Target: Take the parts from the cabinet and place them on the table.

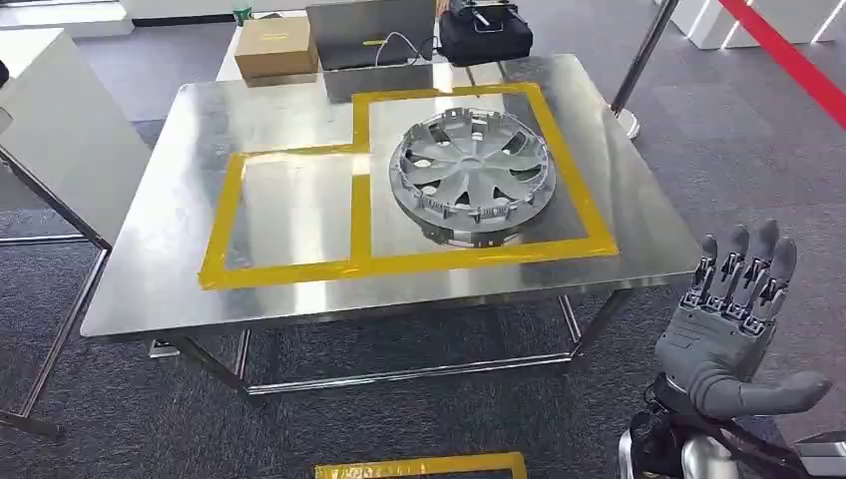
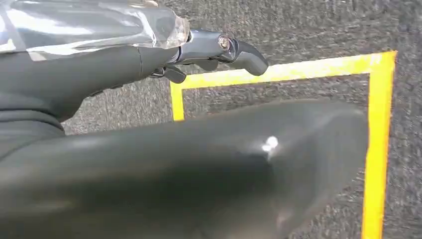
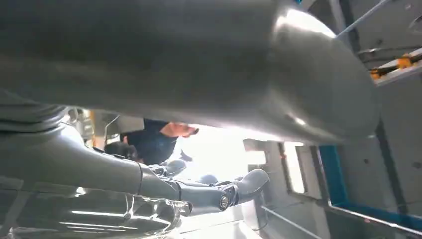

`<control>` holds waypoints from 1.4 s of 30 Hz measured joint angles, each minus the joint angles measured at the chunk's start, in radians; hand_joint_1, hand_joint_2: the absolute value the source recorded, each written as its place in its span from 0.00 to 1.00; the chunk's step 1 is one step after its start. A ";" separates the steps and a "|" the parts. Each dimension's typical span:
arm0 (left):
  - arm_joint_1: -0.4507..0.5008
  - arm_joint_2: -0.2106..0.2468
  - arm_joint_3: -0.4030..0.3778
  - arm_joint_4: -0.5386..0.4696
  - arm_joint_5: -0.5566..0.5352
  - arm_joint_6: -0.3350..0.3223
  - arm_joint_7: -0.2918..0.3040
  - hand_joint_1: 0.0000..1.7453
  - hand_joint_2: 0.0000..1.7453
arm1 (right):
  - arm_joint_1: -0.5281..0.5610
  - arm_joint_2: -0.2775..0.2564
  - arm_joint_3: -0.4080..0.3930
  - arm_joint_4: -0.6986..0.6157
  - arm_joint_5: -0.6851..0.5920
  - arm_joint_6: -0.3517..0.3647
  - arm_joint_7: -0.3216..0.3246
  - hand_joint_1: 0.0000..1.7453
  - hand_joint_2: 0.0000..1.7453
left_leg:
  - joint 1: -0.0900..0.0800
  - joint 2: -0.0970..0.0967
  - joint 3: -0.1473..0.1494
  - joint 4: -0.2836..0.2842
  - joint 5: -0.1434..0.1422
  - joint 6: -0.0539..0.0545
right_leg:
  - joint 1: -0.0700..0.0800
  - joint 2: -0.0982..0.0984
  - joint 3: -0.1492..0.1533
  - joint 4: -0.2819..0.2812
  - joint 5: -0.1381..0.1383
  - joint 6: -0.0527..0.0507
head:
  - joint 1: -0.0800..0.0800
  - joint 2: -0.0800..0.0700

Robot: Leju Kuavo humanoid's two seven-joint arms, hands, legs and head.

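Hubcap (image 1: 470, 177): round, spoked, grey; table (image 1: 140, 289) steel.

Right hand (image 1: 733, 334) raised low at right, palm up, fingers (image 1: 743, 264) straight and spread, thumb out sideways, holding nothing. Left hand (image 2: 199, 50) hanging downward, fingers (image 2: 244, 55) loosely extended, nothing held.

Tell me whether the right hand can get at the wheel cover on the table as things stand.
Probably not. The right hand is raised beside the table's near right corner, fingers apart and holding nothing. The wheel cover lies flat in the right taped square, with nothing standing between them, but it is too far off without a step closer to the table.
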 joint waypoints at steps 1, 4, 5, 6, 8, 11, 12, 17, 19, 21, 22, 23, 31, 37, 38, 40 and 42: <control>0.004 -0.001 0.000 0.000 0.000 0.000 0.000 0.00 0.00 | 0.000 0.000 0.000 0.000 0.000 0.000 0.000 0.00 0.00 | 0.010 0.005 -0.013 -0.015 0.022 0.008 | 0.002 0.002 -0.005 0.009 -0.002 0.004 | 0.000 0.000; 0.002 -0.005 0.000 0.000 0.000 -0.001 -0.002 0.00 0.00 | 0.003 -0.005 -0.001 0.003 0.003 -0.001 0.000 0.00 0.00 | 0.010 0.012 -0.052 -0.013 0.054 0.022 | 0.002 0.004 -0.055 0.157 -0.171 0.016 | 0.011 0.000; 0.003 -0.005 0.000 0.000 0.000 -0.002 -0.003 0.00 0.00 | 0.007 -0.005 -0.001 0.004 0.017 -0.006 0.000 0.00 0.00 | 0.009 0.014 -0.067 -0.011 0.065 0.022 | 0.002 0.005 -0.071 0.233 -0.213 0.019 | 0.010 0.000; 0.003 -0.005 0.000 0.000 0.000 -0.002 -0.003 0.00 0.00 | 0.010 -0.006 -0.001 0.007 0.036 -0.013 0.005 0.00 0.00 | 0.008 0.015 -0.084 -0.008 0.077 0.022 | 0.002 0.004 -0.079 0.296 -0.221 0.021 | 0.013 0.000; 0.003 -0.005 0.000 0.000 0.001 -0.002 -0.003 0.00 0.00 | 0.010 -0.013 0.002 0.016 0.096 -0.036 0.028 0.00 0.00 | 0.009 0.019 -0.111 0.001 0.095 0.018 | 0.001 0.004 -0.035 0.288 -0.161 0.021 | 0.013 0.000; 0.001 -0.005 0.001 -0.001 0.002 -0.002 -0.003 0.00 0.00 | 0.000 -0.032 0.026 0.046 0.249 -0.089 0.092 0.00 1.00 | 0.007 0.018 -0.151 0.027 0.115 0.005 | 0.000 0.005 0.157 0.031 -0.132 0.019 | 0.014 0.000; 0.001 -0.005 0.001 -0.001 0.001 -0.002 -0.003 0.00 0.00 | -0.006 -0.041 0.041 0.066 0.300 -0.108 0.116 0.00 1.00 | 0.005 0.017 -0.161 0.035 0.122 0.000 | 0.003 0.008 0.182 -0.025 -0.158 0.006 | 0.012 0.000; 0.002 -0.006 0.001 -0.001 -0.006 -0.006 -0.001 0.00 0.00 | -0.034 -0.078 0.082 0.201 0.573 -0.252 0.255 0.00 1.00 | 0.015 0.012 -0.192 0.066 0.089 -0.031 | 0.006 0.000 0.142 -0.027 -0.129 -0.046 | 0.007 0.000; 0.002 -0.007 0.002 -0.001 -0.009 -0.008 -0.001 0.00 0.00 | -0.047 -0.087 0.083 0.279 0.632 -0.288 0.285 0.00 1.00 | 0.018 0.008 -0.243 0.211 -0.024 -0.040 | 0.006 0.000 0.120 -0.025 -0.112 -0.049 | 0.001 0.000; 0.003 -0.007 0.002 -0.001 -0.017 -0.009 -0.001 0.00 0.00 | -0.053 -0.099 0.080 0.356 0.659 -0.312 0.301 0.00 1.00 | 0.018 0.009 -0.279 0.336 -0.062 -0.043 | 0.008 -0.001 0.102 -0.024 -0.097 -0.047 | 0.000 0.000; 0.004 -0.007 0.002 -0.001 -0.021 -0.010 -0.001 0.00 0.00 | -0.056 -0.104 0.076 0.397 0.667 -0.320 0.301 0.00 1.00 | 0.018 0.008 -0.264 0.332 -0.046 -0.042 | 0.008 -0.002 0.095 -0.023 -0.091 -0.044 | 0.001 0.000; 0.005 -0.007 0.002 -0.001 -0.024 -0.011 -0.001 0.00 0.00 | -0.058 -0.109 0.068 0.435 0.673 -0.326 0.306 0.00 1.00 | 0.018 0.009 -0.222 0.277 -0.016 -0.040 | 0.008 -0.002 0.094 -0.023 -0.088 -0.041 | 0.000 0.000; 0.004 -0.006 0.002 -0.001 -0.058 -0.020 0.002 0.00 0.00 | -0.118 -0.148 -0.022 0.788 0.881 -0.419 0.434 0.00 1.00 | 0.021 0.011 -0.050 -0.006 0.052 0.003 | 0.010 -0.001 0.079 -0.014 -0.078 -0.005 | -0.001 0.000; 0.006 -0.012 0.002 0.000 -0.077 -0.021 0.003 0.00 0.00 | -0.180 -0.204 -0.100 1.209 0.997 -0.499 0.587 0.00 1.00 | 0.020 0.009 -0.070 -0.002 0.064 0.016 | 0.006 0.001 -0.061 0.294 -0.207 0.017 | 0.013 0.000; 0.007 -0.014 0.002 0.000 -0.077 -0.018 0.003 0.00 0.00 | -0.178 -0.211 -0.106 1.253 0.988 -0.494 0.597 0.00 1.00 | 0.021 0.008 -0.070 -0.001 0.064 0.015 | 0.003 0.001 -0.027 0.233 -0.170 0.016 | 0.014 0.000; 0.006 -0.019 0.002 0.000 -0.077 -0.015 0.007 0.00 0.00 | -0.173 -0.215 -0.140 1.343 0.941 -0.458 0.612 0.00 1.00 | 0.022 0.008 -0.070 0.007 0.060 0.008 | -0.003 0.000 0.075 0.033 -0.085 0.018 | 0.014 0.000; 0.005 -0.018 0.003 0.000 -0.077 -0.010 0.011 0.00 0.00 | -0.162 -0.213 -0.177 1.415 0.906 -0.431 0.626 0.00 1.00 | 0.012 0.006 -0.077 0.016 0.056 -0.004 | -0.001 0.007 0.093 -0.016 -0.092 0.005 | 0.015 0.000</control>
